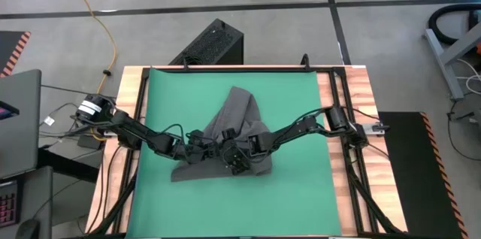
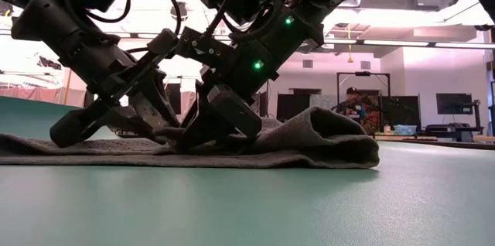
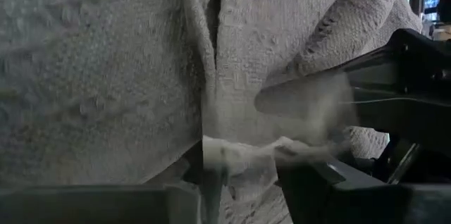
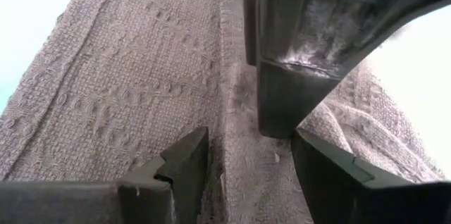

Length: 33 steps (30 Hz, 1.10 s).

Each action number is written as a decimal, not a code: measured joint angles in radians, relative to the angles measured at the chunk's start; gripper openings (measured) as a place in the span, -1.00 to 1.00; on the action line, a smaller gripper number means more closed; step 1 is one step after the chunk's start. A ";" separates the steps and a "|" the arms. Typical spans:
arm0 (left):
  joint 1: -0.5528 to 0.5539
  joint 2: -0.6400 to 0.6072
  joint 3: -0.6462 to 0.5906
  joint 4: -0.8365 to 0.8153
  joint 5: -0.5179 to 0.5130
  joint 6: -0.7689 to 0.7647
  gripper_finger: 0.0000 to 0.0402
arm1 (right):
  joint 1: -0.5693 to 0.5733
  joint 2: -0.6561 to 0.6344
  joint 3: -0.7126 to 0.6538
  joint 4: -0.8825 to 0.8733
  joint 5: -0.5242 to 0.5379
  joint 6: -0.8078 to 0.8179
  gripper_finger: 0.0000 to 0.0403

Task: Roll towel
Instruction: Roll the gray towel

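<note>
While both arms are reaching in toward the middle, one towel (image 1: pixel 234 130) is lying bunched on one green mat (image 1: pixel 301 96), which is covering the wooden worktop (image 1: pixel 342 186). Two claws are working at the towel's near edge, close together, almost touching. Left claw (image 1: pixel 201 149) is sitting low on the cloth; its wrist view is showing a thin fold of towel between its two fingers (image 3: pixel 331 189), and it is still closing on the towel, fingers only partly closed. Right claw (image 1: pixel 237 160) is pressing down just beside it; its wrist view is showing the two fingers (image 4: pixel 176 164) spread apart with cloth running up between them, not clamped.

High view is hiding both sets of fingertips under the dark wrists. Low view is showing what the top view is not: a raised fold of towel (image 2: pixel 325 141) humping up on one side, flat cloth trailing out the other side, and both claws (image 2: pixel 155 126) planted on it. Which arm is which is hard to sort out there. The towel's tag is not clearly showing. Right wrist view is also catching the other arm's dark claw (image 4: pixel 289 97) against the cloth.
</note>
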 joint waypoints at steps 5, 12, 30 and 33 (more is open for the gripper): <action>0.001 0.000 0.000 0.000 0.000 0.031 -0.67 | 0.000 0.000 0.000 0.000 0.000 0.000 0.11; 0.001 0.000 0.000 0.003 0.009 0.116 -0.91 | 0.000 0.000 0.000 0.004 0.002 0.000 0.11; -0.023 -0.001 0.000 -0.030 0.182 0.254 -1.00 | -0.041 -0.323 0.000 -0.440 -0.074 -0.017 0.09; -0.036 -0.001 0.008 -0.068 0.285 0.330 -1.00 | -0.089 -0.377 0.000 -0.482 -0.142 -0.077 0.09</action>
